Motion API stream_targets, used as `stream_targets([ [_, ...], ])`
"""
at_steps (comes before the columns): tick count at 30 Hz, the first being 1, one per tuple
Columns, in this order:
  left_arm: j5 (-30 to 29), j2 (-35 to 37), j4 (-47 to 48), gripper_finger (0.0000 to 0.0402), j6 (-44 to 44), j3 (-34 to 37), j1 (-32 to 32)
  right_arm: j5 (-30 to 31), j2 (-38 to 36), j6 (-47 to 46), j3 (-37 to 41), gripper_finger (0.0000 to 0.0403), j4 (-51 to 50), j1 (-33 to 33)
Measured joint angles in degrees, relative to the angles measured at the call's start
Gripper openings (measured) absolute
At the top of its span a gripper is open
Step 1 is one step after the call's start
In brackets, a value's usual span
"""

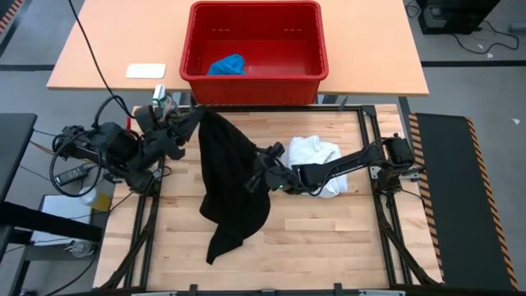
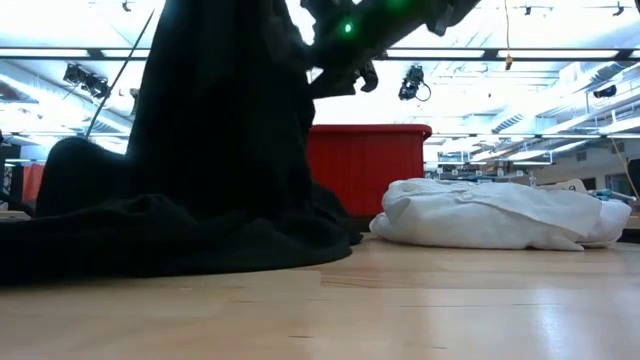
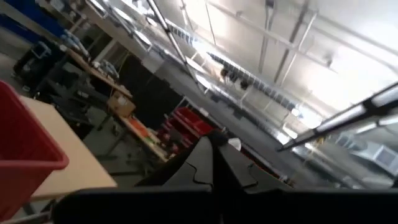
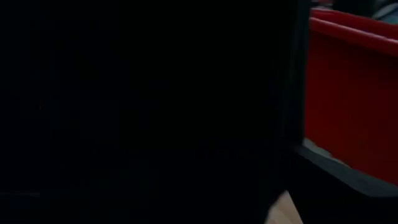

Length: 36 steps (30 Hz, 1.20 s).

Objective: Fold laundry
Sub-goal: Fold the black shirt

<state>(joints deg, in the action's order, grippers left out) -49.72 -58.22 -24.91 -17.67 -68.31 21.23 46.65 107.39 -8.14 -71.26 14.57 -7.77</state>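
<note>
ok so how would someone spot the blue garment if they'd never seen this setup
Find the red basket on the tan table beyond the wooden work surface. Inside it, toward its left near corner in the high view, lies the blue garment, small and crumpled. It is the only cloth in the basket and the only bright one: the black garment and the white garment lie on the wood.

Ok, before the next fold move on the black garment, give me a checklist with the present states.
1. Left gripper shut on the black garment at its top corner: ok.
2. Right gripper at the garment's right edge, not holding it: ok.
3. Garment flat on the table: not ok; it hangs from the raised corner, with the lower part bunched.
4. White garment clear of the black one: ok, though the right arm crosses above it.
5. Blue garment out of the way in the red basket: ok.
</note>
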Motion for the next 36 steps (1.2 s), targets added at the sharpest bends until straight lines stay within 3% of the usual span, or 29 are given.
stream_targets([
  [7, -0.1, 0.0, -5.5, 0.0004, 4.0, 0.0, -0.2, 4.4, 2.3, -0.9, 0.0, 0.0271, 0.2, 0.7],
  [12, -0.4, 0.0, -5.7, 0.0004, 4.8, 0.0, -0.2, 4.0, 1.5, 1.4, 0.0, 0.0202, 6.1, 0.9],
  [18, -0.6, 0.0, -5.8, 0.0004, 5.0, 0.0, -0.2, -10.0, 2.0, 2.8, 0.0, 0.0119, 9.8, 4.5],
  [23, -0.6, 0.1, -6.2, 0.0004, 6.5, 0.0, -0.2, -10.0, 2.0, 1.2, 0.0, 0.0028, 7.5, 5.3],
  [25, -0.6, 0.1, -6.8, 0.0004, 8.2, 0.0, -0.2, -10.0, 1.6, 2.4, 0.0, 0.0011, 6.8, 5.2],
  [30, -0.6, 2.7, -1.7, 0.0004, 11.1, 0.0, 0.6, -17.2, -6.4, -1.3, 0.0, 0.0008, -5.7, 5.2],
  [36, 0.8, 11.9, 21.1, 0.0004, 2.9, 0.0, 5.3, -20.9, -23.9, -1.5, 0.0, 0.001, -27.6, 5.2],
])
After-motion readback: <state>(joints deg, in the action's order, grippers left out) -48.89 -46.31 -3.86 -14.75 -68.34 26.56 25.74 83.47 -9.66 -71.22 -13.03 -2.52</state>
